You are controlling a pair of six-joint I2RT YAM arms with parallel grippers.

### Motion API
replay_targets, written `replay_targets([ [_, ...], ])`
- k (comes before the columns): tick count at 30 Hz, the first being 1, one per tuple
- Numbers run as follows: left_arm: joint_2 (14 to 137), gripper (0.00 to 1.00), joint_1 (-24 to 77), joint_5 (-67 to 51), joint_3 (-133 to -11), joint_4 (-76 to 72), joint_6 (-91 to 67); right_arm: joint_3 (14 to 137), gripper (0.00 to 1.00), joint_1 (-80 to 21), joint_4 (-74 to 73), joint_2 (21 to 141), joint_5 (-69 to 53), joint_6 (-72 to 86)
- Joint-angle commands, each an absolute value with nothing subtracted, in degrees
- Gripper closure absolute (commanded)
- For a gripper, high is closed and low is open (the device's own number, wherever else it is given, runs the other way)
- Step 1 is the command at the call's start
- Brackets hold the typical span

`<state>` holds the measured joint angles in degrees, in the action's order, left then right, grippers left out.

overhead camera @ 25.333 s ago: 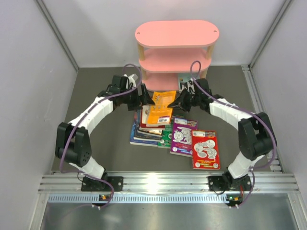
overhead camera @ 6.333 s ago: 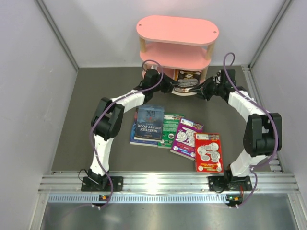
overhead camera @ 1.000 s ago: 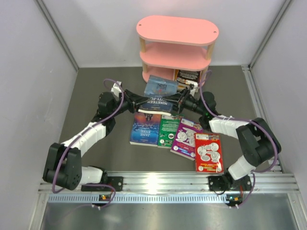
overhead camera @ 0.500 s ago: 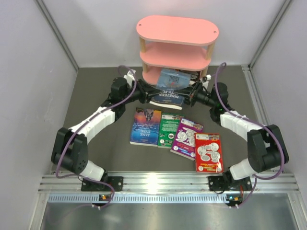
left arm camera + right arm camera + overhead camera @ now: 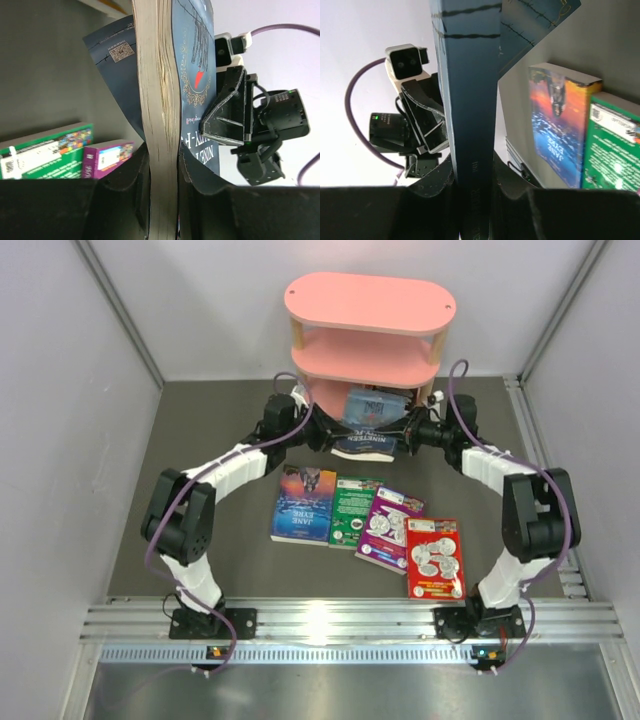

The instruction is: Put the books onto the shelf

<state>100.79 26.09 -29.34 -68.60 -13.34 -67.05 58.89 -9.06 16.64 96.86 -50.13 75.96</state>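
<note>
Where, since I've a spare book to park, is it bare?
Bare: the top board of the shelf; the table between the Jane Eyre book and the near rail. Crowded: before the shelf, where the left gripper and right gripper clamp a dark-blue book.

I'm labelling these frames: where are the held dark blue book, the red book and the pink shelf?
dark blue book (image 5: 366,430): top view, cover middle.
red book (image 5: 433,558): top view, front cover.
pink shelf (image 5: 370,302): top view, top board.

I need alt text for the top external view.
The left gripper and right gripper clamp one blue book by its ends before the pink shelf. Four more books lie in a row on the dark table.
</note>
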Motion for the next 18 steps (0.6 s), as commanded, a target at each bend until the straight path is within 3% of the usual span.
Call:
replay_targets([
  [1,102.56,1.00,27.86,-32.34,-72.94,-12.39,-59.15,62.66,1.00,-7.74,15.73,99.66,-48.43,68.47],
  [18,108.90,1.00,27.77,-34.72,-82.79,-8.09,-55.37,70.48,1.00,-4.48,19.04,106.79,-51.32,72.66],
])
